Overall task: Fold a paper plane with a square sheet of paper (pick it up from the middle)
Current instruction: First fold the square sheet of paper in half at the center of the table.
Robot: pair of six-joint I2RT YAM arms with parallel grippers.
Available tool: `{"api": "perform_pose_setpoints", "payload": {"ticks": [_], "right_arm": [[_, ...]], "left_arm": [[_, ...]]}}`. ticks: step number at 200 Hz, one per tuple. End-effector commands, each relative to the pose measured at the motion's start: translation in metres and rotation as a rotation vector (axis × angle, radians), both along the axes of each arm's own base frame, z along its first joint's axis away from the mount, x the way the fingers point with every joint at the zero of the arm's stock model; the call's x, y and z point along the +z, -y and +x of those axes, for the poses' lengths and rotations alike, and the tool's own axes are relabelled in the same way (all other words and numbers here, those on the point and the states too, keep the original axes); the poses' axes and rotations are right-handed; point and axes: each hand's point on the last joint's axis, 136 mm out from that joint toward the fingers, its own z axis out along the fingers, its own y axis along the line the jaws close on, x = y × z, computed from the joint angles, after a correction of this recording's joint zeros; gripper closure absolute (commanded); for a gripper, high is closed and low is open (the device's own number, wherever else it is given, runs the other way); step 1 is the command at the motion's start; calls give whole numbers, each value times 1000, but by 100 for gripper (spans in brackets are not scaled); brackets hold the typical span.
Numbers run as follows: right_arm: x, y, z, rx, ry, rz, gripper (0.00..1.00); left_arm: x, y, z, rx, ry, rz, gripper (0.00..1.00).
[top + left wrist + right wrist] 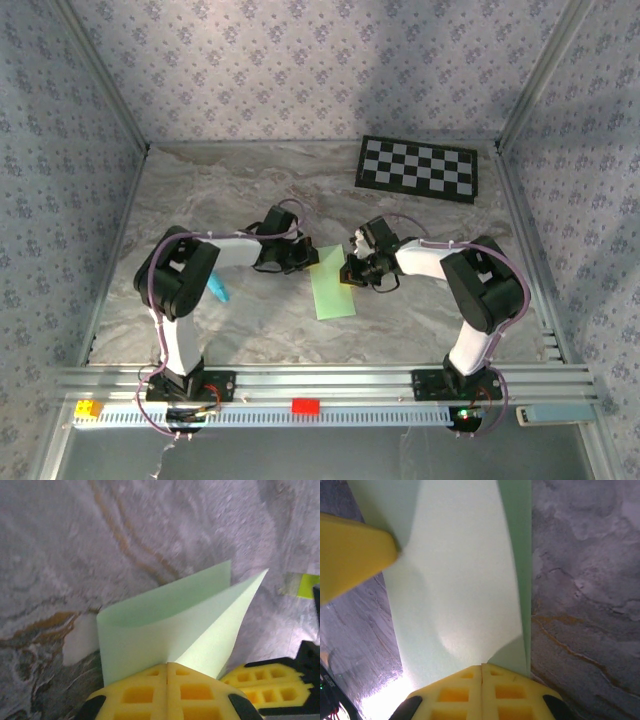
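Top view, left of centre: a little cyan stick (pixel 218 290) lies on the marble counter (pixel 200 190), right by the left arm. Just right of it, the left end effector (pixel 300 258) is pinched onto the left edge of the paper (pixel 333 283). In its wrist cam the yellow pads (pixel 150 692) are pressed together with the paper (pixel 170 625) caught between them. The sheet is doubled over loosely and its top layer bows up. The paper sits mid-frame as a pale green strip. The right end effector (pixel 350 270) is on the paper's right edge, and its pads (pixel 502 692) are also closed tight on the paper (pixel 460 580). Checkerboard (pixel 418 168) is up in the upper right, well apart from everything.
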Motion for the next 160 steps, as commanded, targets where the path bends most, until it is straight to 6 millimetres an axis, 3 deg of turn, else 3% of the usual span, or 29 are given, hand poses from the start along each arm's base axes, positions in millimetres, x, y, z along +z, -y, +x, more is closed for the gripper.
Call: {"api": "perform_pose_setpoints", "payload": {"ticks": [1, 68, 160], "right_arm": [[-65, 58, -49, -33, -179, -302, 100], [-66, 59, -50, -35, -180, -306, 100], [-67, 62, -52, -32, -181, -312, 100]], "left_arm": [[-2, -4, 10, -5, 5, 24, 98], [-44, -18, 5, 21, -68, 86, 99], [-26, -42, 36, 137, -29, 105, 98]]}}
